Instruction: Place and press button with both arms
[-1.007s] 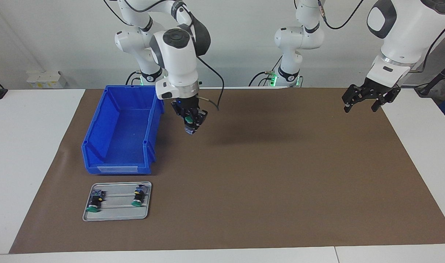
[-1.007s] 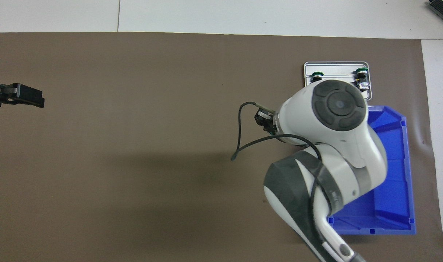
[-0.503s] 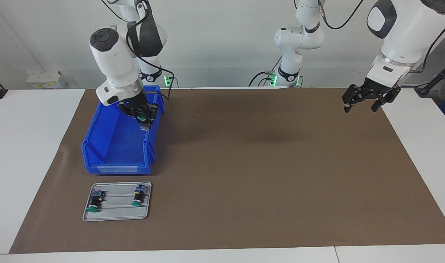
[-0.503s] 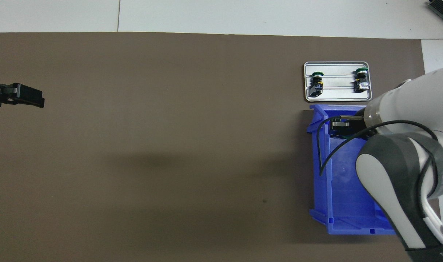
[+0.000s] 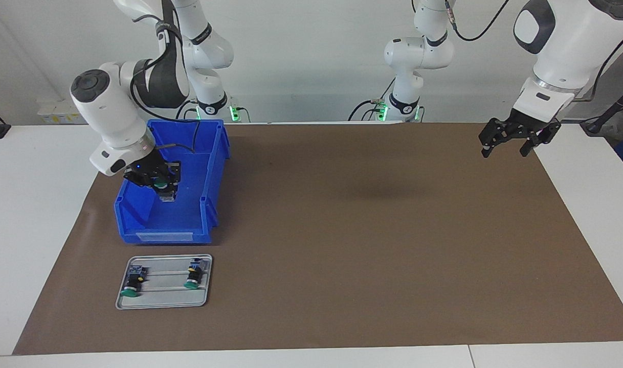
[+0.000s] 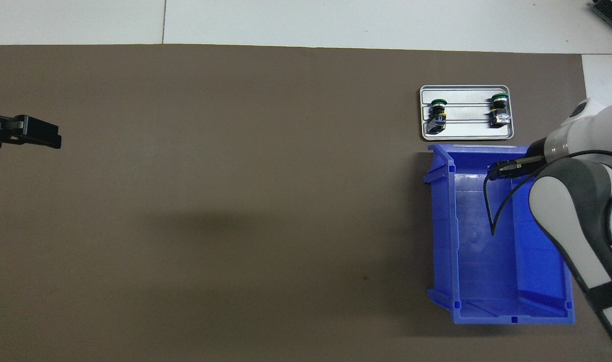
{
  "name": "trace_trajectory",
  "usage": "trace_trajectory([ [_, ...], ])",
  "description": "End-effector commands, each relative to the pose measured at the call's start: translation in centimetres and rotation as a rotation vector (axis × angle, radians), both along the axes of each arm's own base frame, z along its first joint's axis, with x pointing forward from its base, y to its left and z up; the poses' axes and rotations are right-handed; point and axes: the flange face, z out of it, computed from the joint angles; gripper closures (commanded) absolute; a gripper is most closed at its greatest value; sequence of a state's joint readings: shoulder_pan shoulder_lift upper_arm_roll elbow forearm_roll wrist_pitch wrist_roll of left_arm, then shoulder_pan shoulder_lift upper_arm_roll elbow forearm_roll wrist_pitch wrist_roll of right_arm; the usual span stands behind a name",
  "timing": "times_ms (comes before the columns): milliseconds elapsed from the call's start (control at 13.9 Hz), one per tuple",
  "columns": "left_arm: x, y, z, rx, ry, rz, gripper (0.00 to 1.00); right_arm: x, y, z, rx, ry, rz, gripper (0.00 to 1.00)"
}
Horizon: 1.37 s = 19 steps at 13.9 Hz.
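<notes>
The green-capped button [image 5: 163, 184] is held clamped in the right gripper [image 5: 160, 180] over the blue bin [image 5: 209, 168] at frame left, terminal block down; the left gripper [image 5: 513, 135] — splayed, empty — waits upper right.

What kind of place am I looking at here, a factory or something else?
Most likely a robotics lab or test bench rather than a factory line: two white arms stand at a plain table with a brown mat, a blue parts bin and a small metal tray of push-buttons.
</notes>
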<state>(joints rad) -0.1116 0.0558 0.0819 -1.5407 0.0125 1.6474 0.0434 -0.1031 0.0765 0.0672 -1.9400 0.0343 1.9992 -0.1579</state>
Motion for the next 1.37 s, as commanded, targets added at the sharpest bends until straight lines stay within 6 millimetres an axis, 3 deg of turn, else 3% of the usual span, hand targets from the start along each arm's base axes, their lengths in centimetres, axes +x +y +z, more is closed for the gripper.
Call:
trace_trajectory([
  [0, -0.9, 0.3, 0.1, 0.011, 0.008, 0.005, 0.00, 1.0, 0.0, -2.4, 0.027, 0.000, 0.023, 1.00],
  [647, -0.9, 0.3, 0.1, 0.011, 0.008, 0.005, 0.00, 1.1, -1.4, -9.1, 0.033, 0.036, -0.038, 1.00],
  [1007, -0.9, 0.3, 0.1, 0.011, 0.008, 0.005, 0.00, 0.2, -1.3, -12.2, 0.031, 0.056, -0.091, 1.00],
  [1078, -0.9, 0.3, 0.1, 0.011, 0.008, 0.005, 0.00, 0.2, -1.2, -12.1, 0.030, 0.047, -0.095, 0.91],
  [1150, -0.9, 0.2, 0.1, 0.010, 0.008, 0.005, 0.00, 0.3, -1.1, -12.1, 0.030, 0.041, -0.094, 0.51],
  [1222, -0.9, 0.2, 0.1, 0.010, 0.008, 0.005, 0.00, 0.5, -1.1, -11.9, 0.028, 0.038, -0.100, 0.33],
  [1294, -0.9, 0.2, 0.1, 0.010, 0.008, 0.005, 0.00, 0.5, -1.0, -11.7, 0.028, 0.037, -0.105, 0.00],
])
